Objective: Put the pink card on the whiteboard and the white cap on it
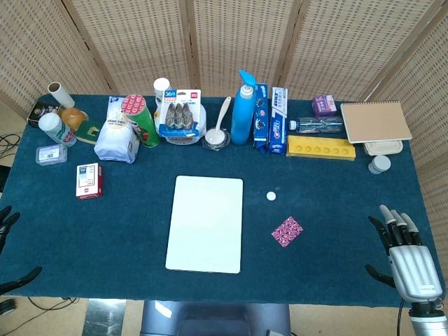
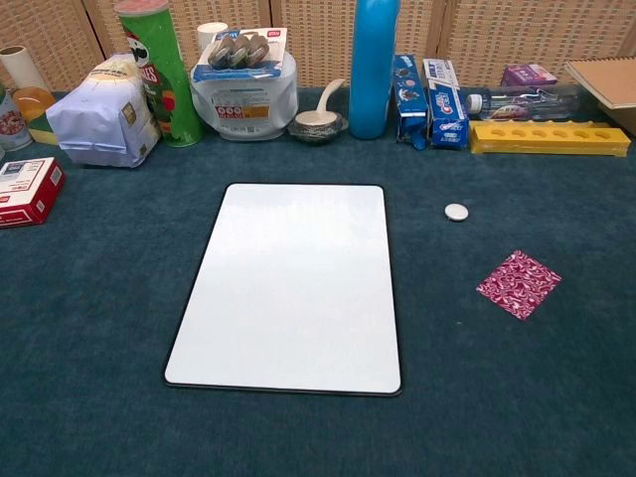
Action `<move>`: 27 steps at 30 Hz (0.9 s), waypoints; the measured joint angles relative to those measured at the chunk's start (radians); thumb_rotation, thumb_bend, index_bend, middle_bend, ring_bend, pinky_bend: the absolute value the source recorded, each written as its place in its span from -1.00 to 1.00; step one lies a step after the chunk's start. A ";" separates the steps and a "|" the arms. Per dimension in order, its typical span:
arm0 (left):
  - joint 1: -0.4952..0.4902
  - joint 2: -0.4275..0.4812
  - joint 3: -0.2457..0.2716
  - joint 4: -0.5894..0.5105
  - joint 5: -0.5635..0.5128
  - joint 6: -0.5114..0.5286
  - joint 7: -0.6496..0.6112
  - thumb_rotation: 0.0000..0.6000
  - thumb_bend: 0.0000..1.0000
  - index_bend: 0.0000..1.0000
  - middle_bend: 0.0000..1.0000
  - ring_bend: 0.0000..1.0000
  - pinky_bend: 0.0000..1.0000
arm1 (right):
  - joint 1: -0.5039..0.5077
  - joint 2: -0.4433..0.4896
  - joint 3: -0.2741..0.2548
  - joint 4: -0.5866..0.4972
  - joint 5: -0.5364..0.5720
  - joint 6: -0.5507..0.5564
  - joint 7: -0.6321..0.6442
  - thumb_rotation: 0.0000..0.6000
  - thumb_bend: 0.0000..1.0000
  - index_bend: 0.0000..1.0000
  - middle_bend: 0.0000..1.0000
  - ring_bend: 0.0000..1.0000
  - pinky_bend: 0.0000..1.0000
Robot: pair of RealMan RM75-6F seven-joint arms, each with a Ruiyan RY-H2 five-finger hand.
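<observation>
My right hand [image 1: 407,255] hovers over the near right edge of the table [image 1: 336,203], fingers extended and apart, holding nothing. My left hand [image 1: 8,241] shows only as dark fingertips at the far left edge of the head view; they appear spread and nothing is in them.

The whiteboard [image 1: 206,223] lies flat at the centre of the blue cloth, bare. The pink card [image 1: 287,231] lies flat on the cloth to the right of the whiteboard, turned diamond-wise, clear of the board's edge. The white cap [image 1: 271,197] sits on the cloth behind the card, between card and board but touching neither. The chest view confirms both: card [image 2: 519,283] and cap [image 2: 456,212] apart from each other and from the board [image 2: 293,283].

Along the back of the table stands a row of goods: a green crisps can [image 1: 142,119], a blue bottle [image 1: 243,108], a toothpaste box [image 1: 278,120], a yellow tray [image 1: 330,148] and a spiral notebook [image 1: 375,121]. A small red-and-white box [image 1: 89,180] lies left of the board.
</observation>
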 measured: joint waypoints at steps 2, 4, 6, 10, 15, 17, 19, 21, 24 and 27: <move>-0.003 0.002 -0.001 -0.002 -0.004 -0.006 0.000 1.00 -0.84 -1.00 -1.00 -1.00 -0.88 | 0.002 -0.003 -0.001 0.002 -0.002 -0.001 0.004 1.00 -0.79 -0.78 -1.00 -1.00 -1.00; -0.006 0.005 -0.003 -0.005 -0.010 -0.012 -0.002 1.00 -0.84 -1.00 -1.00 -1.00 -0.88 | 0.004 -0.006 -0.001 0.005 -0.001 -0.005 0.005 1.00 -0.79 -0.78 -1.00 -1.00 -1.00; -0.008 0.008 -0.005 -0.007 -0.015 -0.017 -0.005 1.00 -0.84 -1.00 -1.00 -1.00 -0.88 | 0.005 -0.007 -0.001 0.006 0.002 -0.009 0.003 1.00 -0.79 -0.78 -1.00 -1.00 -1.00; -0.010 0.014 -0.006 -0.012 -0.021 -0.024 -0.008 1.00 -0.84 -1.00 -1.00 -1.00 -0.88 | 0.011 -0.013 0.001 0.010 0.011 -0.020 -0.008 1.00 -0.78 -0.74 -1.00 -1.00 -1.00; -0.004 0.025 -0.003 -0.012 -0.020 -0.011 -0.036 1.00 -0.84 -1.00 -1.00 -1.00 -0.88 | 0.030 -0.032 0.004 0.048 0.006 -0.045 -0.012 1.00 -0.77 -0.62 -0.97 -1.00 -1.00; 0.000 0.029 -0.004 -0.009 -0.021 -0.001 -0.055 1.00 -0.84 -1.00 -1.00 -1.00 -0.88 | 0.049 -0.043 0.003 0.076 -0.008 -0.066 -0.002 1.00 -0.77 -0.59 -0.93 -1.00 -1.00; 0.004 0.034 -0.008 -0.006 -0.032 0.009 -0.077 1.00 -0.84 -1.00 -1.00 -1.00 -0.88 | 0.078 -0.057 0.001 0.121 -0.044 -0.088 0.028 1.00 -0.76 -0.57 -0.90 -1.00 -0.99; 0.005 0.039 -0.012 -0.005 -0.046 0.009 -0.097 1.00 -0.84 -1.00 -1.00 -1.00 -0.88 | 0.115 -0.073 -0.001 0.178 -0.095 -0.108 0.063 1.00 -0.76 -0.55 -0.88 -1.00 -0.94; 0.003 0.048 -0.017 -0.006 -0.057 0.002 -0.112 1.00 -0.84 -1.00 -1.00 -1.00 -0.88 | 0.186 -0.095 -0.005 0.259 -0.163 -0.157 0.109 1.00 -0.76 -0.55 -0.84 -1.00 -0.86; 0.001 0.049 -0.018 -0.009 -0.059 -0.005 -0.108 1.00 -0.84 -1.00 -1.00 -1.00 -0.88 | 0.264 -0.105 -0.011 0.288 -0.195 -0.238 0.159 1.00 -0.76 -0.55 -0.83 -0.99 -0.80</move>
